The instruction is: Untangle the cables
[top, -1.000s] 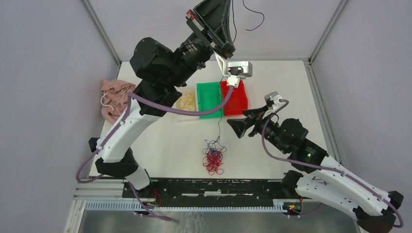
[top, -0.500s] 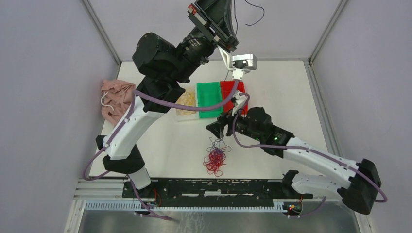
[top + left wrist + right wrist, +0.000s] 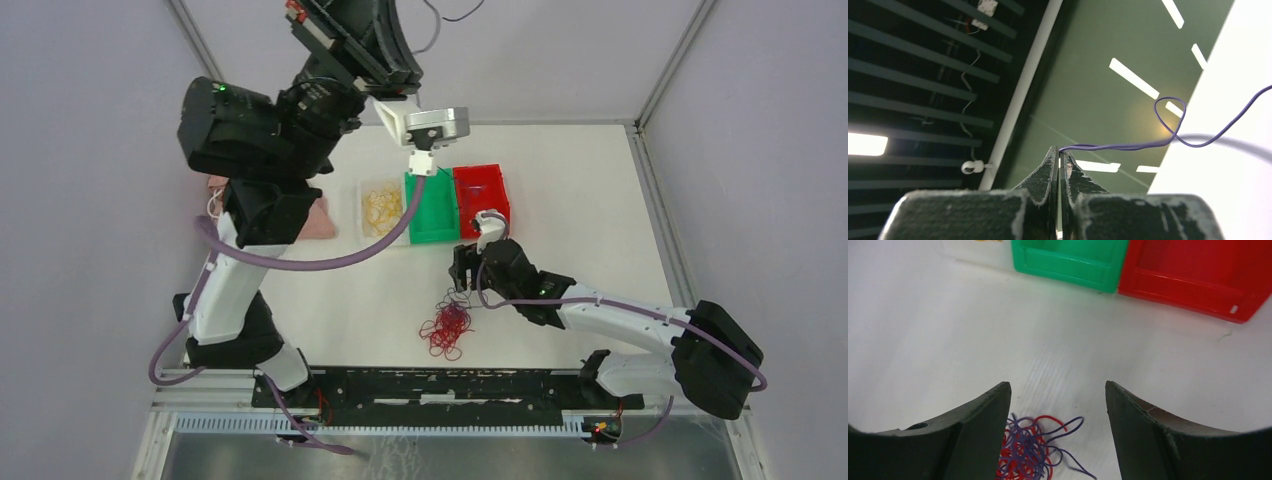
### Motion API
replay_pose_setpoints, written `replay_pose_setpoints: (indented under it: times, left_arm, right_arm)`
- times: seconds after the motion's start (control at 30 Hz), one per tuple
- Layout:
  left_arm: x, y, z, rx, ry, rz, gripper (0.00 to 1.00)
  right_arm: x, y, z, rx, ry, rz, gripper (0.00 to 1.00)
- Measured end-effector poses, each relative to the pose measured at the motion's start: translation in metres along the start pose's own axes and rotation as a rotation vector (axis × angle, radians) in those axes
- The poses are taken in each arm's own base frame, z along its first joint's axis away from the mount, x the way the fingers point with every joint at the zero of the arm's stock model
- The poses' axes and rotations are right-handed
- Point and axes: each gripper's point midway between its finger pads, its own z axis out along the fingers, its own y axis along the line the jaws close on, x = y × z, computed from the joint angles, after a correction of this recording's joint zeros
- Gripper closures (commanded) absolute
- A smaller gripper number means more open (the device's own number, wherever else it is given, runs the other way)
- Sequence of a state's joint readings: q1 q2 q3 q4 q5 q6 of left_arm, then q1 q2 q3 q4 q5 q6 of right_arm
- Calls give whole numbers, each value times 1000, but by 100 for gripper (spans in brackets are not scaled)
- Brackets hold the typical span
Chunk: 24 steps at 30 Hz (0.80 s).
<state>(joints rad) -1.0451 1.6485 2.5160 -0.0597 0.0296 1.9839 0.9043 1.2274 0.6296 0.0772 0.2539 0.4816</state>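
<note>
The white table (image 3: 330,290) carries a clear bin (image 3: 363,200) holding yellow loops (image 3: 383,208), a green bin (image 3: 430,210) and a red bin (image 3: 485,190), side by side at its far middle, with the tangle of red and purple cables (image 3: 445,328) lying nearer the arm bases. The right gripper (image 3: 1058,385) hangs low over the far edge of that tangle, its fingers spread wide and holding nothing. The left gripper (image 3: 1058,150) is high above the table, fingers pressed together on one thin purple cable (image 3: 1128,146) that trails away with a small loop in it
</note>
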Motion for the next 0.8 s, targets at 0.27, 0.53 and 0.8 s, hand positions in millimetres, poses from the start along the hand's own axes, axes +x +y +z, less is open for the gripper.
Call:
replay_pose_setpoints:
  times: [0.27, 0.53, 0.8]
  left_arm:
    - [37, 89, -42, -126, 66, 61, 97]
    - [59, 112, -84, -111, 131, 54, 97]
    - [24, 6, -65, 127, 77, -23, 97]
  right_arm:
    - [14, -40, -9, 175, -7, -16, 20]
    - [3, -45, -26, 184, -57, 13, 18]
    - [-52, -18, -42, 95, -160, 57, 15]
